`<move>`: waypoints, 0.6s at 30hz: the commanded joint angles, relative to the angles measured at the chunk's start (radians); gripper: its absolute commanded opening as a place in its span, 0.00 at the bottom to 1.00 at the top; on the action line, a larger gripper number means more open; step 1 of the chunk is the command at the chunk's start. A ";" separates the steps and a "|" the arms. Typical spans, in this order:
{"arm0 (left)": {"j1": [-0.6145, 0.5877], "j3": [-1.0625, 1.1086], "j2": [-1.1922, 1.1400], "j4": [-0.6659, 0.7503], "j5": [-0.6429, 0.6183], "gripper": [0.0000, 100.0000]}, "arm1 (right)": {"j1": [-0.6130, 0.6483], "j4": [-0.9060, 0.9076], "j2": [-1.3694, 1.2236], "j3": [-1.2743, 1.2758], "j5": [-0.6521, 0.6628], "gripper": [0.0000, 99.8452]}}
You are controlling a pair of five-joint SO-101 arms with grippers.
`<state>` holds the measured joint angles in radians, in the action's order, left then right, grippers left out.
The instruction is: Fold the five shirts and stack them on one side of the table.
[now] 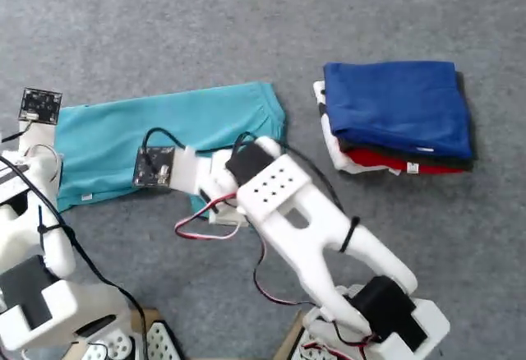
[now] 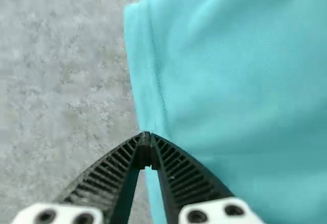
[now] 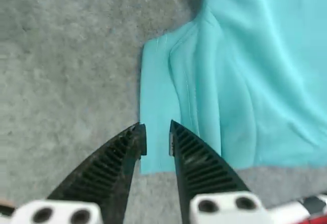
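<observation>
**Fig.** High + wrist views: last shirt, mid-fold.

- Table: grey felt, carries everything.
- Teal shirt: lies flat as a long band over the table's 9 o'c. half, running from 9 o'c. toward centre. Not yet compact.
- Stack: at the table's 3 o'c. side, well apart from the teal shirt. Four layers show: blue on top, then dark, red, white.
- R arm: rises from the 5 o'c. edge and leans over the teal shirt's 6 o'c. edge.
- L arm: at the 8 o'c. edge, head at the shirt's 9 o'c. end.
- R gripper: jaws a narrow slit apart, straddling a corner of the cloth's edge. Nothing held yet.
- L gripper: jaws closed, tips meeting just above the stitched hem, holding nothing. Cloth around lies smooth.

**Step (judged):** fifth & final garment, w/ four already stacked. The arms are taking hold for a fold.

**Next move calls for:**
1. Both grippers take the edge w/ enough cloth inside.
2. Both arms lift together, evenly.
3. They carry the held edge over so the band halves w/o dragging or bunching.
4. The folded shirt then goes onto the stack at 3 o'c.
</observation>
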<state>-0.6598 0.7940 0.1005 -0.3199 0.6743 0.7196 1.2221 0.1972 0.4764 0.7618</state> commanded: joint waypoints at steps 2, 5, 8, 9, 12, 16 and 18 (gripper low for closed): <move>0.002 0.004 -0.064 0.087 0.012 0.03 | -0.012 -0.100 -0.097 0.010 0.008 0.09; 0.002 0.004 -0.126 0.124 0.011 0.03 | -0.023 -0.144 -0.159 0.010 0.008 0.09; -0.002 -0.015 -0.152 0.132 0.011 0.03 | -0.023 -0.150 -0.185 0.010 0.008 0.09; -0.002 -0.021 -0.158 0.132 0.011 0.03 | -0.023 -0.152 -0.193 0.010 0.008 0.09; -0.002 -0.025 -0.160 0.132 0.011 0.03 | -0.025 -0.152 -0.205 0.010 0.008 0.09; -0.002 -0.024 -0.160 0.132 0.011 0.03 | -0.026 -0.181 -0.213 0.010 0.005 0.09; -0.002 -0.024 -0.160 0.132 0.011 0.03 | -0.040 -0.210 -0.222 0.010 0.005 0.09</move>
<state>-0.6598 0.7986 -0.0621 -0.1987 0.6759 0.7089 1.0518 -0.0222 0.4887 0.7618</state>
